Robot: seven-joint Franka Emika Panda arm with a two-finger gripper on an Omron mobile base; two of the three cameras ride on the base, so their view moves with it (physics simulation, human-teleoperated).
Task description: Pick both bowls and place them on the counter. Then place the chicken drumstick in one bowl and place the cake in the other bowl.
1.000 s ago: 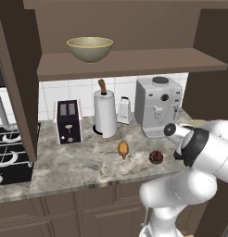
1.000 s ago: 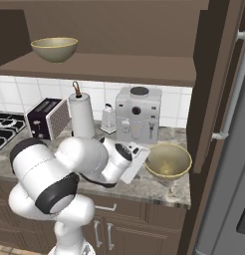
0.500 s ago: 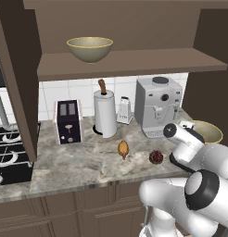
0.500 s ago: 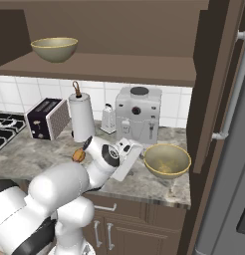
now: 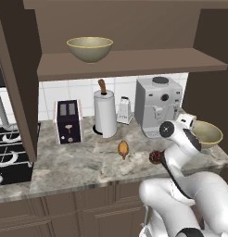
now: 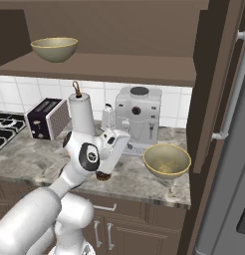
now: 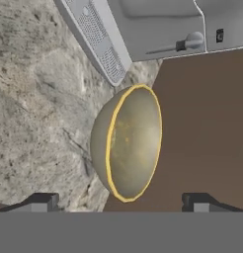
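One bowl (image 5: 89, 48) stands on the dark wooden shelf, also seen as bowl (image 6: 54, 49). The other bowl (image 5: 206, 133) sits upright on the counter (image 5: 79, 162) at the far right, beside the coffee machine, and appears as bowl (image 6: 167, 160) and bowl (image 7: 128, 143). My gripper (image 7: 121, 202) is open, holds nothing, and hangs just short of this bowl; my gripper (image 6: 119, 140) is to its left. The chicken drumstick (image 5: 123, 149) lies mid-counter. The cake (image 5: 155, 157) lies right of it, partly behind my arm, also cake (image 6: 102, 175).
A coffee machine (image 5: 157, 104), a grater (image 5: 124, 110), a paper towel roll (image 5: 104, 113) and a toaster (image 5: 67, 121) line the tiled back wall. A stove (image 5: 7, 152) is at the left. A brown cabinet wall and the fridge (image 6: 234, 149) close off the right.
My arm has swung and folded, and the hand has drawn back a little to the left and up from the bowl on the counter. The jaws stay open. The bowls and food have not moved.
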